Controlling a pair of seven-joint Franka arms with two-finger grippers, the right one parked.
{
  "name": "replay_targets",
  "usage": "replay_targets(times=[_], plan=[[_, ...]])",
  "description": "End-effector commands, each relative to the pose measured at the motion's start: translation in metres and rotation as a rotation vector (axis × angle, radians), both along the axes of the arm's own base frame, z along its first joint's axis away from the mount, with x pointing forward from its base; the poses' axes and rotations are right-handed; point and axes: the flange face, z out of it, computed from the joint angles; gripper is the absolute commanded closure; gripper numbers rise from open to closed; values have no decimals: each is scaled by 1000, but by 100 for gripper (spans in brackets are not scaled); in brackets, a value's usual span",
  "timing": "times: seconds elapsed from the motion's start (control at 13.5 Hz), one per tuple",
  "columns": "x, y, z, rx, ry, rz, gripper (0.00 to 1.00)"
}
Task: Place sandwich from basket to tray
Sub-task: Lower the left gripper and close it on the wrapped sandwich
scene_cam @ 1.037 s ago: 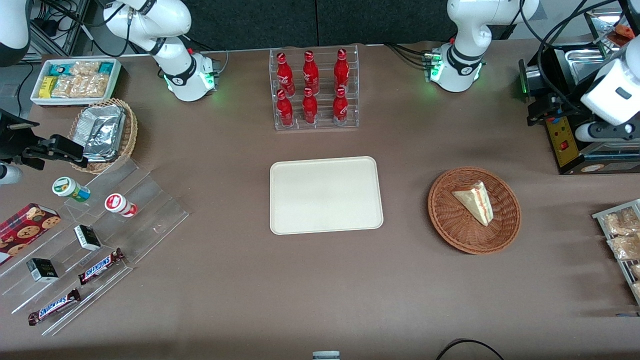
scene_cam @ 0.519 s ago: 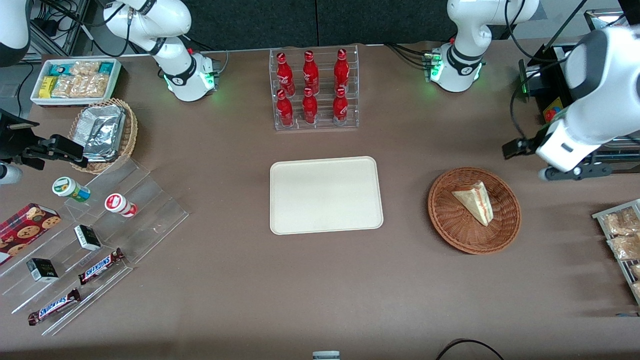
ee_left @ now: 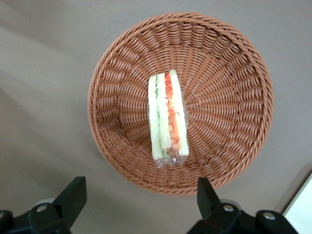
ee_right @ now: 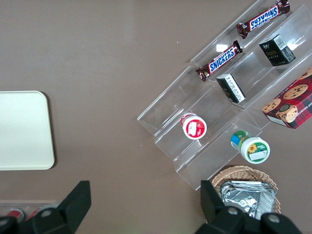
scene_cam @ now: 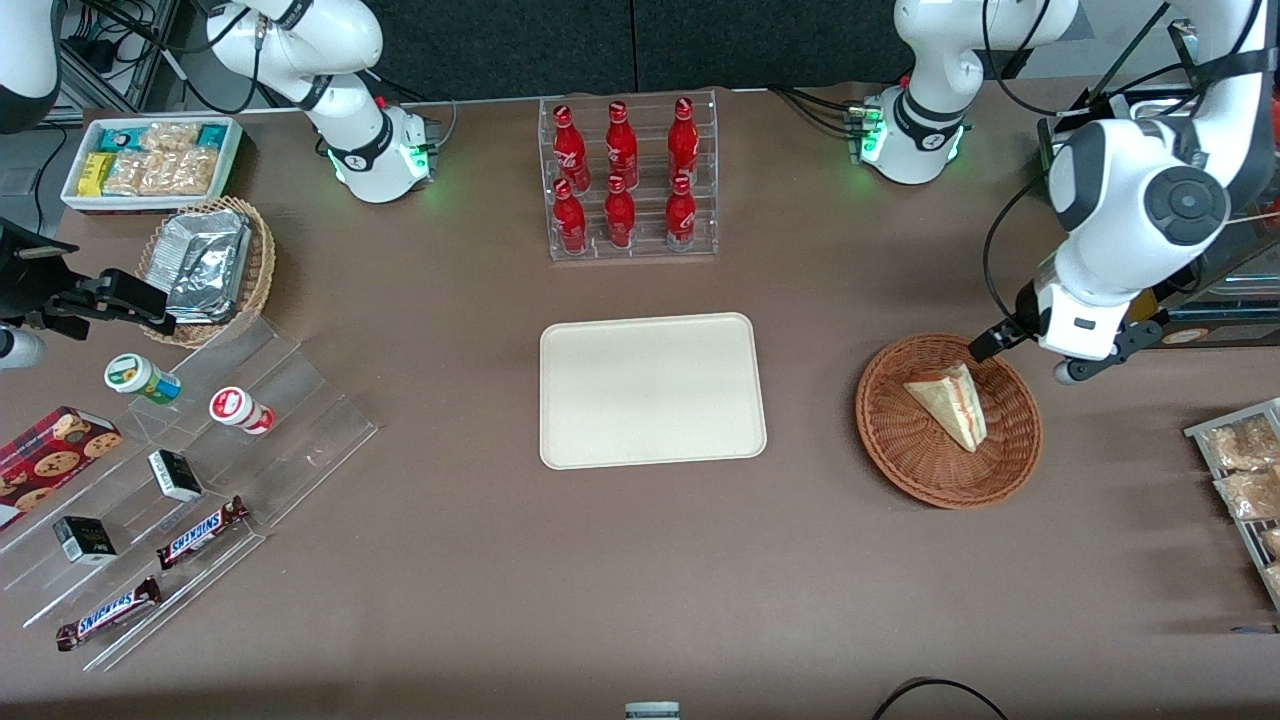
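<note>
The sandwich [scene_cam: 950, 402] is a pale triangular wedge with red and green filling lying in the round reddish-brown wicker basket [scene_cam: 900, 455]. The cream tray [scene_cam: 650, 390] lies bare beside the basket, toward the parked arm's end. My left gripper [scene_cam: 1025, 358] is open and empty. It hangs above the basket's rim, on the part farther from the front camera and toward the working arm's end. In the left wrist view the sandwich [ee_left: 167, 119] lies in the middle of the basket [ee_left: 229, 97], and the gripper [ee_left: 139, 195] has its fingers spread wide just outside the rim.
A clear rack of red bottles [scene_cam: 630, 180] stands farther from the camera than the tray. A black device [scene_cam: 1130, 290] and a rack of snack packets [scene_cam: 1245, 480] sit at the working arm's end. Acrylic steps with snacks [scene_cam: 180, 480], a foil-packet basket [scene_cam: 210, 265] and a white bin [scene_cam: 150, 160] sit at the parked arm's end.
The left arm has swung in from the working arm's end of the table, and its gripper has come down but is still well above the basket's rim. Sandwich, basket and tray have not moved.
</note>
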Motion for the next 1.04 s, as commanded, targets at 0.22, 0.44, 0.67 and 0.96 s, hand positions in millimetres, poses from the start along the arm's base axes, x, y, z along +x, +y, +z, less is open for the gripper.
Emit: replay_targets(times=[0.22,0.44,0.67,0.96], plan=[[-20,-4,-61,-15,-111,40,0],[-14,-6,-73,-20,-136,53,0],[-12,-15,-95,-23,-139,63,0],[-11,-17,-116,-23,-131,71,0]])
